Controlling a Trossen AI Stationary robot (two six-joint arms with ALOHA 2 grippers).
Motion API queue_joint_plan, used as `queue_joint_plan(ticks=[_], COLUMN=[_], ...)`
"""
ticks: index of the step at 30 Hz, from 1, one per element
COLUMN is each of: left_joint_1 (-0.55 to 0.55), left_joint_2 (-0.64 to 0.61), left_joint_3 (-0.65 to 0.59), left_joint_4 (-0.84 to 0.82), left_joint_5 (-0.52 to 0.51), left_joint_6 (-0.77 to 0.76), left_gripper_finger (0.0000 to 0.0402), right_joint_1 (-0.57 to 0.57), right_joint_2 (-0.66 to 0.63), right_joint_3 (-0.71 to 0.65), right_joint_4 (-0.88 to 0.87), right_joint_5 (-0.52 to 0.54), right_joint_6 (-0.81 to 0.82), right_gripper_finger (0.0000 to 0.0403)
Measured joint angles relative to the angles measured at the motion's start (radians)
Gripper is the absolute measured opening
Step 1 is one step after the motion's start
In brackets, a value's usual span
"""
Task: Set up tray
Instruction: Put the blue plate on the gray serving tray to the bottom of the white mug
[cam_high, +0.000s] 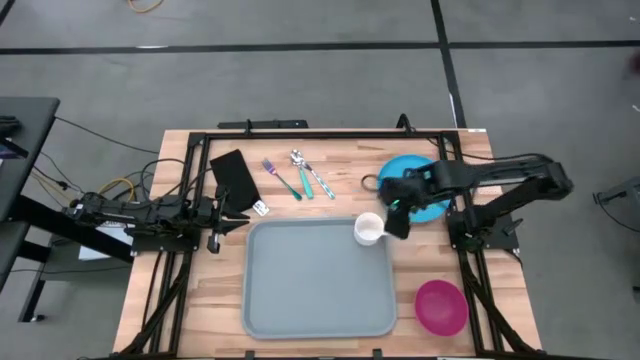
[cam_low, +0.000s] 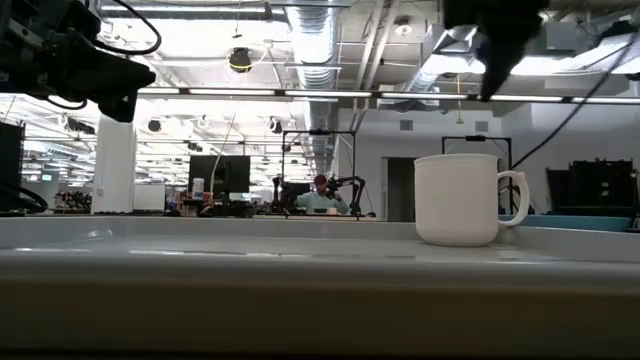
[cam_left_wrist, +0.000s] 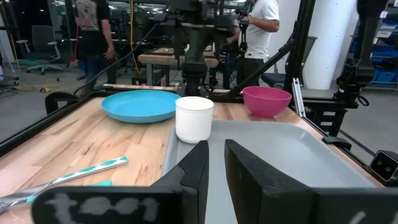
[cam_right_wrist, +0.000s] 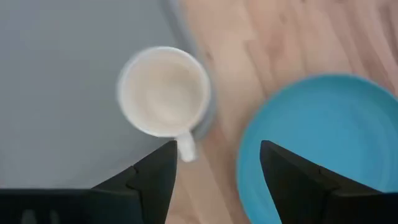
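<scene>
The grey-blue tray (cam_high: 320, 285) lies in the middle of the table. A white mug (cam_high: 368, 229) stands upright by its base in the tray's far right corner, also seen as the mug (cam_right_wrist: 163, 90) with its handle (cam_right_wrist: 185, 149) toward the plate. My right gripper (cam_right_wrist: 217, 146) hovers open above the mug's handle side and the blue plate's edge, pointing down; in the high view the right gripper (cam_high: 397, 218) is just right of the mug. It touches nothing. My left gripper (cam_left_wrist: 214, 168) waits shut at the tray's far left corner, level and well above the table.
A round blue plate (cam_high: 415, 185) lies right of the mug, and a pink bowl (cam_high: 440, 306) sits near the table's near right corner. A black napkin (cam_high: 235, 175), a fork (cam_high: 280, 177) and two spoons (cam_high: 310, 172) lie beyond the tray. People stand in the room behind.
</scene>
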Motion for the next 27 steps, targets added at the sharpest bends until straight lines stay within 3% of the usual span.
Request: queue_joint_plan(ticks=[5,13,27], left_joint_1=[0.0,0.0,0.0], left_joint_2=[0.0,0.0,0.0], left_joint_3=[0.0,0.0,0.0], left_joint_4=[0.0,0.0,0.0], left_joint_5=[0.0,0.0,0.0], left_joint_6=[0.0,0.0,0.0], left_gripper_finger=[0.004,0.004,0.004], right_joint_1=[-0.04,-0.039,-0.074], right_joint_2=[-0.124,-0.114,-0.043], right_joint_3=[-0.196,-0.386,-0.494], right_joint_4=[0.001,0.022,0.152], right_joint_5=[-0.003,-0.017,-0.033], right_joint_6=[0.034,-0.004,-0.14], right_gripper_finger=[0.0212,0.0202,0.0191])
